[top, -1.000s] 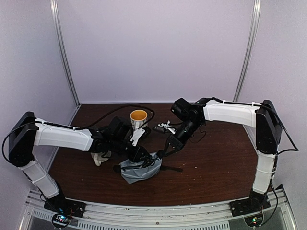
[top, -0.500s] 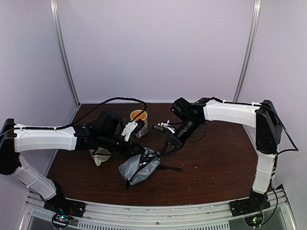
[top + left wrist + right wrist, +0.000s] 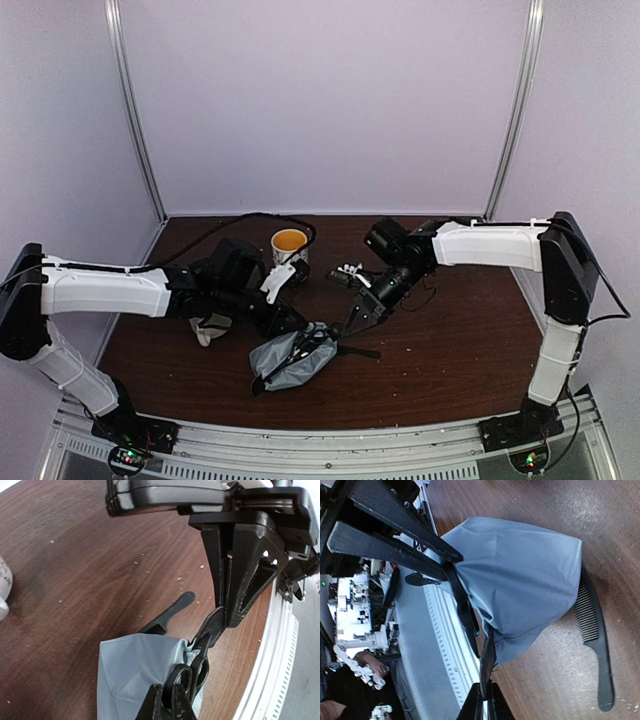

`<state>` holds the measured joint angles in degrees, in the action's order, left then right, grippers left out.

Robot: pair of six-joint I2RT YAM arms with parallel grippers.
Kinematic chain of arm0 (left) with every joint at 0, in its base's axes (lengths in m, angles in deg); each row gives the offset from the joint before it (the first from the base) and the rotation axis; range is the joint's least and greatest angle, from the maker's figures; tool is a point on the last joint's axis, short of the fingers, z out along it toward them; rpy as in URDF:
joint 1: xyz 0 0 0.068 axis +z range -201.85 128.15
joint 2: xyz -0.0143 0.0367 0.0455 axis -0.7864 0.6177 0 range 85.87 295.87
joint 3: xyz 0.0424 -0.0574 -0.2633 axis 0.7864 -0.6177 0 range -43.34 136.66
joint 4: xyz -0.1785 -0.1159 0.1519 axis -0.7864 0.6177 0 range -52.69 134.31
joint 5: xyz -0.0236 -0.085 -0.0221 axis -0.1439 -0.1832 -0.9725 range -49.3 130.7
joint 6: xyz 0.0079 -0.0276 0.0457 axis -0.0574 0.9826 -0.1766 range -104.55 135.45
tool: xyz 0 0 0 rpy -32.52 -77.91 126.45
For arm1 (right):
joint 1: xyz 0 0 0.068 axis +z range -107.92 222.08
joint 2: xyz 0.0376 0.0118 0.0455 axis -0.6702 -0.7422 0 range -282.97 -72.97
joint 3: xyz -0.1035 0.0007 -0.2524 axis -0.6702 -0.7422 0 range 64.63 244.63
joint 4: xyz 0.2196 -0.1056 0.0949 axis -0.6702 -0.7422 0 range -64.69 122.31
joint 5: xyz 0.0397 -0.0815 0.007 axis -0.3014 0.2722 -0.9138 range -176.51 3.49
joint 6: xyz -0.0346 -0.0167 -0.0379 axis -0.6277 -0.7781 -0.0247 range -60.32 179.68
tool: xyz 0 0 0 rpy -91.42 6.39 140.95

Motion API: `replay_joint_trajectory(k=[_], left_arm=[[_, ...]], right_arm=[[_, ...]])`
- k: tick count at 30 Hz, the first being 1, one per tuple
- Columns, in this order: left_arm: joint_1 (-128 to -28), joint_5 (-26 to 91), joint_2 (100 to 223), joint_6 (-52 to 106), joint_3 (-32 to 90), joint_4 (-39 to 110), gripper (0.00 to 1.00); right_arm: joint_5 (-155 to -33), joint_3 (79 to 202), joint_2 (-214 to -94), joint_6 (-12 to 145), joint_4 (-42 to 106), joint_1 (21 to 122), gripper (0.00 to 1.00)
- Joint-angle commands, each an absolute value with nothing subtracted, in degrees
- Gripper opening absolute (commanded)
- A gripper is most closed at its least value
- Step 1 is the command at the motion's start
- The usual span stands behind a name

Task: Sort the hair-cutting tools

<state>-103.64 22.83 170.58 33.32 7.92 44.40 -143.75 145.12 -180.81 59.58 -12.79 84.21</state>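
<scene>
Grey fabric pouch [image 3: 295, 362] held up above wooden counter [image 3: 450, 350], mouth stretched between both pincers. Left pincer [image 3: 164, 707] pressed together on black zip edge at one end; right pincer [image 3: 484, 702] pinching the other end. Black-handled scissors [image 3: 191, 676] tucked in the mouth. Long black comb [image 3: 594, 630] flat on counter, near pouch. Cream mug [image 3: 290, 258] upright behind.

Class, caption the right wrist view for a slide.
Left end effector and right end effector grip the grey pouch by its rim; a black comb lies alongside.
</scene>
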Motion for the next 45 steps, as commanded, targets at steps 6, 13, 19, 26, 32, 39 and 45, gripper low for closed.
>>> replay_joint_trajectory(k=[6, 13, 19, 26, 32, 39, 45], left_arm=[[-105.97, 17.45, 172.2, 30.04, 9.83, 39.65, 0.17], [-106.26, 18.86, 172.79, 29.33, 11.37, 43.45, 0.11], [-107.89, 18.6, 168.92, 27.85, 9.59, 48.48, 0.33], [-112.3, 28.66, 166.75, 26.52, 9.1, 54.8, 0.47], [-114.23, 39.49, 170.17, 24.98, 10.14, 56.71, 0.48], [-114.42, 42.26, 173.71, 22.76, 12.26, 57.12, 0.66], [-114.7, 41.77, 174.72, 22.79, 12.32, 56.79, 0.94]], right_arm=[[-160.03, 136.7, -178.99, 85.41, 11.83, 84.18, 0.01], [-160.85, 136.88, -180.78, 84.81, 12.21, 84.14, 0.0], [-157.84, 138.46, -179.97, 78.6, 6.51, 83.91, 0.0], [-155.51, 140.22, -179.98, 74.01, 1.37, 83.92, 0.01], [-155.66, 140.21, -179.82, 73.6, 1.07, 84.01, 0.01], [-155.6, 140.04, -179.0, 72.87, 0.65, 84.06, 0.01], [-155.24, 140.58, -178.98, 71.6, -0.52, 84.01, 0.01]])
